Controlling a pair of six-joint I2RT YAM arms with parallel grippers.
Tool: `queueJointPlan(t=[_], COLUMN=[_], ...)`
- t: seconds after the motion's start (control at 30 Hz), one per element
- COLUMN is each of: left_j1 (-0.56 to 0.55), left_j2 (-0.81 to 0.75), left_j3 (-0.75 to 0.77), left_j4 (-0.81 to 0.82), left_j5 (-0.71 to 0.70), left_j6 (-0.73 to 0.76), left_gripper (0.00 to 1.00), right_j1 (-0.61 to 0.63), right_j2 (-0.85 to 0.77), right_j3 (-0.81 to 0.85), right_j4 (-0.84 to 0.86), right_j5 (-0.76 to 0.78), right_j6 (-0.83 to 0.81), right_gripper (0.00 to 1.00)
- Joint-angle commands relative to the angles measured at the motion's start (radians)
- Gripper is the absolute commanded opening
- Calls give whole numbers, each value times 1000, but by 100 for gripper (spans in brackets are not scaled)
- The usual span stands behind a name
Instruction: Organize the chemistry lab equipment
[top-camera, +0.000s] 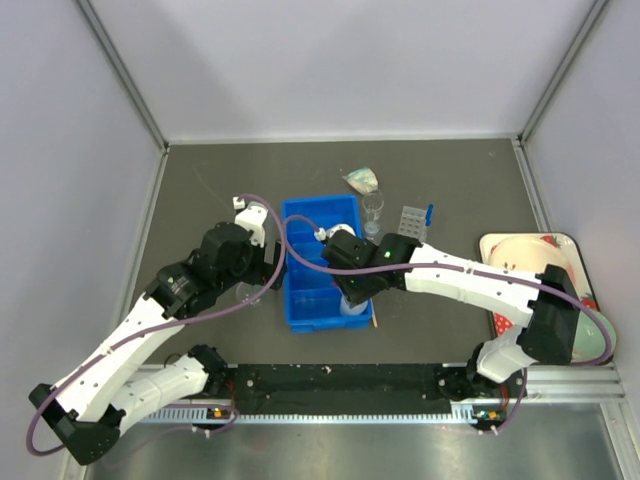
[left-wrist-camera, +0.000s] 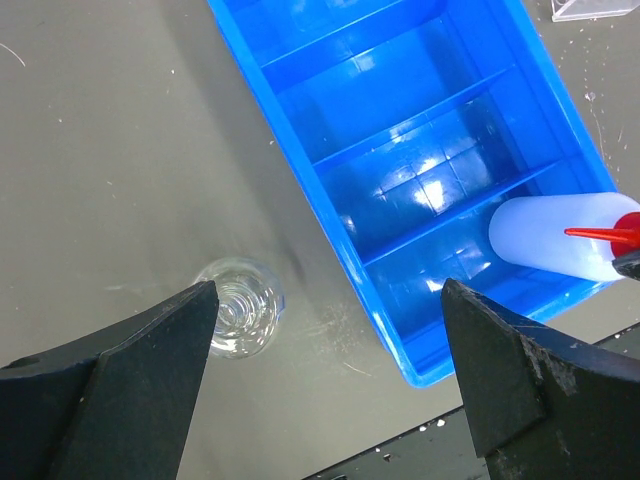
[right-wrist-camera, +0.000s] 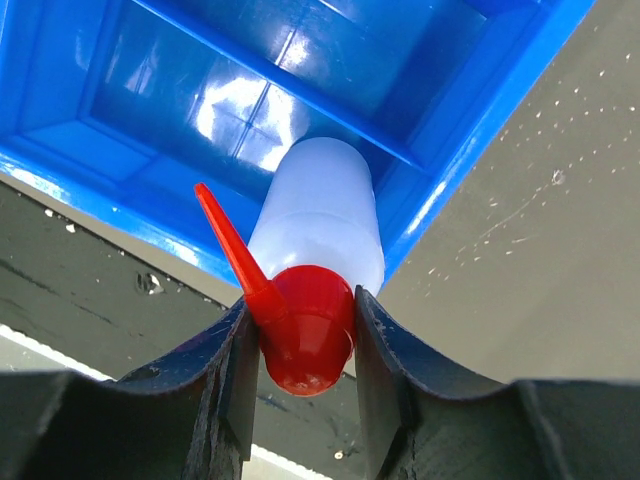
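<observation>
The right jaws are clenched on the red cap (right-wrist-camera: 305, 335) of the white squeeze bottle (right-wrist-camera: 318, 215), one on each side, with its thin nozzle (right-wrist-camera: 228, 240) sticking out to one side. The bottle's body reaches down into the end compartment of the blue bin (left-wrist-camera: 400, 130), the one closest to the desk's near edge; whether it already rests on the floor of the bin I cannot tell. The bottle is probably light, with soft walls that give when squeezed, so the stiff cap looks like the safer place to hold it. The left jaws are released and spread wide above a small glass flask (left-wrist-camera: 238, 305). It stands upright on the desk (top-camera: 220, 190) just beside the bin's left wall, apart from it. Being glass, it is likely slick and easy to break, and the narrow neck seems the best grip. A clear tube rack (top-camera: 412, 218) and another glass piece (top-camera: 373, 205) stand past the bin's far right corner, and a patterned tray (top-camera: 545, 242) sits against the desk's right edge. The desk is dark grey, matte and flecked with scratches, so things should not slide much, and plain pale walls enclose it on three sides.
</observation>
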Motion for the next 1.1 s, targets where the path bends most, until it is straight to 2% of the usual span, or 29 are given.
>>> queueJointPlan(t=[0.0,0.2,0.37,0.57,0.77,1.07], left_j1=[4,4,4,4,4,4], left_j2=[10,13,21,24,18,15], left_j3=[27,15,13,12,7,6], left_j4=[45,58,64,65,65,65], left_j5=[4,10,11,10,8,5], left_j6=[-10,-10,-10,-9,-7,-4], left_gripper=[99,99,99,99,99,99], right_j1=[16,18,24,32,42,50], right_j2=[-59,-56,-41,-21,-4,8], right_j3=[2,-12,-17,-7,16,57], right_j4=[-27,-37,-37,-38,-37,-38], right_j5=[22,37,37,35,37,43], right_j6=[26,31,33,34,36,36], right_gripper=[0,0,8,20,38,50])
